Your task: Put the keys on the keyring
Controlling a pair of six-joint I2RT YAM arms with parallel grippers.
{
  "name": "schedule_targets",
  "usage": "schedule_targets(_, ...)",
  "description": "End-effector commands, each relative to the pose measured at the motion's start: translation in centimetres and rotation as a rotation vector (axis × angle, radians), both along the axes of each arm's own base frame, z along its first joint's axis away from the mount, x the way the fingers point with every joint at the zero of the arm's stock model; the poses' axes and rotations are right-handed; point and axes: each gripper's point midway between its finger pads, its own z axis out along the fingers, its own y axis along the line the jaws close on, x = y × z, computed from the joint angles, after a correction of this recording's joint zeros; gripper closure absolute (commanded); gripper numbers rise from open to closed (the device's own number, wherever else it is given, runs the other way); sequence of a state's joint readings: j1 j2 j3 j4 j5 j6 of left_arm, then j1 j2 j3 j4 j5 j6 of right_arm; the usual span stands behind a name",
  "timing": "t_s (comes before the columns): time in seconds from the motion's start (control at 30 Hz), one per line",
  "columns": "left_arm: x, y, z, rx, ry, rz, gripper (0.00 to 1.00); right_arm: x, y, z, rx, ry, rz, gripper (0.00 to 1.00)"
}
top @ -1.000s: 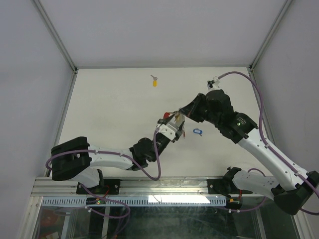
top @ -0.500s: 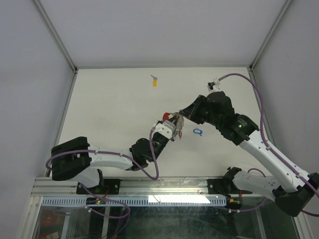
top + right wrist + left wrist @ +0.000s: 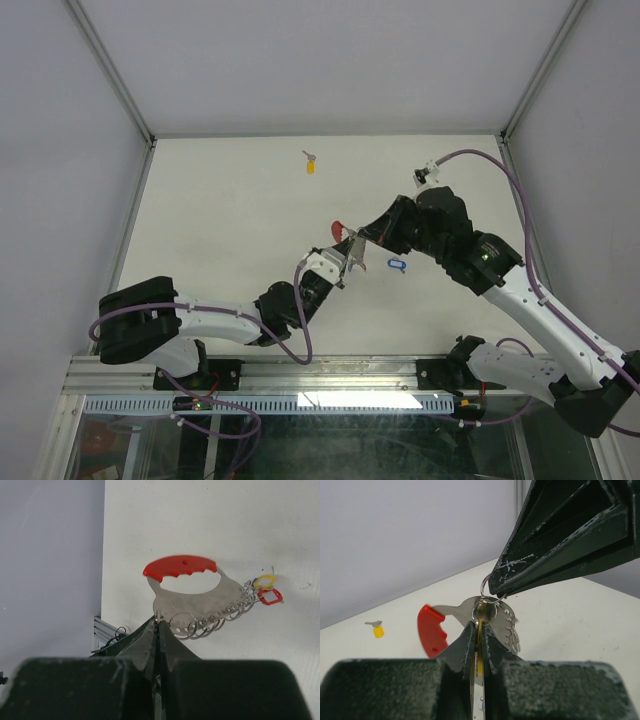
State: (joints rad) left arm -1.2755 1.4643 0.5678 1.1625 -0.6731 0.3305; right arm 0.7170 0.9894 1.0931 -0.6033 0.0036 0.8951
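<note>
Nearest the bases, the left tool (image 3: 479,628) is pinching fully shut, its fingers up at the ring that the right tool grips; a yellow sliver is showing between those fingers, and I cannot tell what it is

Just off to its right, the blue key (image 3: 397,265) is lying loose on the table (image 3: 220,220), touching neither tool

Now the right tool (image 3: 158,625) is meeting the left one tip to tip, closed tight as well and gripping a thin wire ring at the corner of the keyring's metal plate

So the keyring is hanging from the right tool, up off the table near its middle. Its red grip (image 3: 182,566) is arching along the plate's far edge, and a row of rings (image 3: 200,627) is running along the near edge. At the row's far end a yellow tag (image 3: 265,581) and a red tag (image 3: 270,597) are dangling side by side

Way out towards the back wall, a yellow key (image 3: 310,166) is sitting alone on the table, well apart from everything else
</note>
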Motion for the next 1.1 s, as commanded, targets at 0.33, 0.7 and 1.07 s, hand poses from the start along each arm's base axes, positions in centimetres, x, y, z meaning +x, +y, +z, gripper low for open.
schedule_targets(0.33,1.7,3.8,1.2,-0.035,-0.001,0.133,1.00,-1.5,0.1,3.1,-0.016,-0.123,0.144,1.00)
schedule_targets(0.7,2.1,4.0,1.9,0.003,-0.034,0.150,1.00,-2.8,1.6,1.6,-0.057,-0.067,0.298,1.00)
schedule_targets(1.07,1.8,4.3,1.0,0.035,0.003,0.129,0.52,-0.6,-0.9,1.0,-0.192,-0.094,0.168,1.00)
